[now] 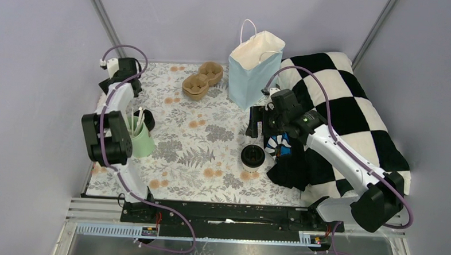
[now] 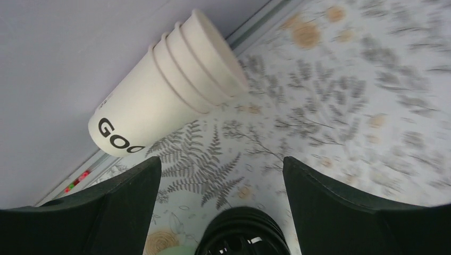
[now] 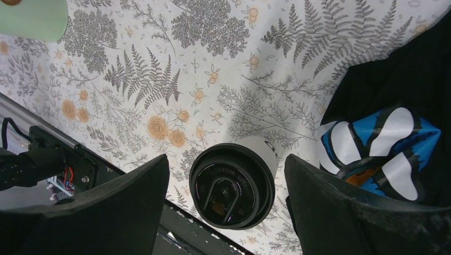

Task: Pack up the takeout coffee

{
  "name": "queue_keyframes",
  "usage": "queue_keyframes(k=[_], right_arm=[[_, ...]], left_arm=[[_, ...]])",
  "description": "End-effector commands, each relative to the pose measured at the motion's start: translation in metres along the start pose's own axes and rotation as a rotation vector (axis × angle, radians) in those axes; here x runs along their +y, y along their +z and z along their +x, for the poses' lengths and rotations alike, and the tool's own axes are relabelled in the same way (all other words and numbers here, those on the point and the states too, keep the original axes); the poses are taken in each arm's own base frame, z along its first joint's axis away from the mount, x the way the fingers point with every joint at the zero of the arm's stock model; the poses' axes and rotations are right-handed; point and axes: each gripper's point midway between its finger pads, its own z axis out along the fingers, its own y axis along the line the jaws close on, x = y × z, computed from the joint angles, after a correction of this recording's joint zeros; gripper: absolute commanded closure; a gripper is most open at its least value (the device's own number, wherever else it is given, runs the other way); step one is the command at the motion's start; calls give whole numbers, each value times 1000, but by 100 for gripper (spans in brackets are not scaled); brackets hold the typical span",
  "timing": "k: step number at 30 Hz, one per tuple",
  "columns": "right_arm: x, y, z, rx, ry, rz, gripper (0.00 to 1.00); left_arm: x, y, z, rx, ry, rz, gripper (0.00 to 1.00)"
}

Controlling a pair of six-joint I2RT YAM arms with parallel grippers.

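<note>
Lidded cup [image 3: 232,183] between spread fingers [image 3: 114,212], apparently untouched

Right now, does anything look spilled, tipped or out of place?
Nothing is spilled; the lidded coffee cup stands upright. One oddity: a blue, white and orange striped item lies on the black cloth beside the right-hand cup.

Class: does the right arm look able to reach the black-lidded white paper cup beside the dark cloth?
Probably yes: the right gripper hangs open over the black-lidded white paper cup, nothing between them.
</note>
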Motion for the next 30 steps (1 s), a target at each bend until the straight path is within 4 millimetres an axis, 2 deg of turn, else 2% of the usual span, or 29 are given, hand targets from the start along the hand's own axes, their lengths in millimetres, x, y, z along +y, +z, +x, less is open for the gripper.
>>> queue_keyframes(k=[1, 2, 8, 14, 16, 23, 30], right_arm=[[13, 1, 0, 53, 25, -53, 15], [14, 1, 0, 66, 29, -54, 15], [11, 8, 12, 126, 59, -41, 16], [9, 13, 12, 139, 69, -26, 16], [10, 15, 12, 149, 71, -28, 16], [10, 20, 11, 171, 65, -24, 16], [8, 21, 12, 174, 49, -20, 16]], left_arm=[[20, 22, -7, -67, -11, -234, 12], [17, 33, -3, -66, -7, -261, 12], [3, 62, -17, -97, -5, -368, 8], [-13, 69, -33, -125, -24, -344, 6], [-11, 73, -37, -131, -26, -379, 3], [-4, 91, -45, -116, 28, -497, 3], [22, 95, -36, -85, 20, -552, 3]])
